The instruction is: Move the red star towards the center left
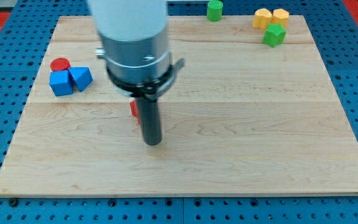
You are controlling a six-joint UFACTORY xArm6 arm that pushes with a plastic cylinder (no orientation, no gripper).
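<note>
The red star (133, 109) lies near the board's middle, mostly hidden behind my rod; only its left edge shows. My tip (152, 142) rests on the board just right of and below the star, close to it or touching it. At the view's left, a red cylinder (59, 64) stands above a blue cube (61, 83) and a blue triangular block (81, 78).
A green cylinder (214, 10) stands at the top edge. Two yellow blocks (262, 18) (281, 16) and a green star (275, 35) cluster at the top right. The wooden board (241, 137) lies on a blue pegboard table.
</note>
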